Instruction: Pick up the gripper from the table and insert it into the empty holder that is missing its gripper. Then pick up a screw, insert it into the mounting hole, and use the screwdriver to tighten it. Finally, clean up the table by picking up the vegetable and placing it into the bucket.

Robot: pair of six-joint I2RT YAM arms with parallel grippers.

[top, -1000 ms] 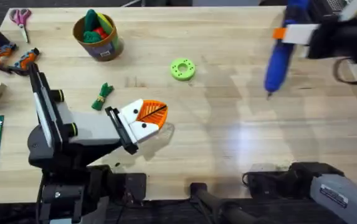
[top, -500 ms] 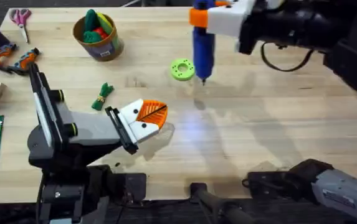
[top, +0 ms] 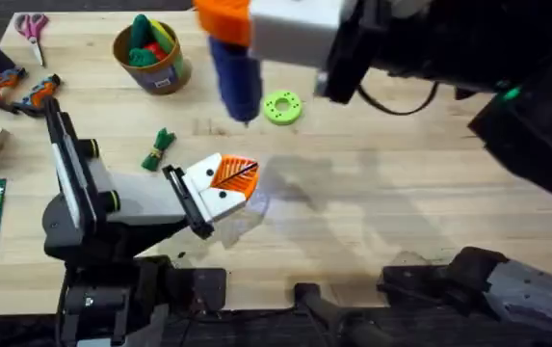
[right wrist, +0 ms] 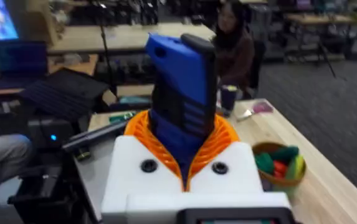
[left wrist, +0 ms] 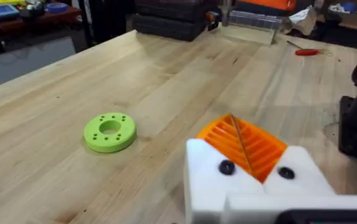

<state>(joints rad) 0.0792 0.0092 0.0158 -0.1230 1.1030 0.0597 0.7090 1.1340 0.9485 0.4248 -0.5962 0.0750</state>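
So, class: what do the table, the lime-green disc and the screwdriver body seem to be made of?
Table: pale wood, grain lines and a soft sheen.
Disc: likely matte plastic, uniform colour, moulded holes.
Screwdriver: probably blue plastic, smooth, ribbed dark panel.

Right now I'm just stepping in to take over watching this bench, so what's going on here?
The right arm's claw is clamped on the blue power screwdriver, carried above the table with its tip pointing down near the lime-green disc. The left arm's claw rests low over the table, its orange pads pressed together with nothing between them. The small green vegetable lies on the wood, not yet in the bucket of toy food.
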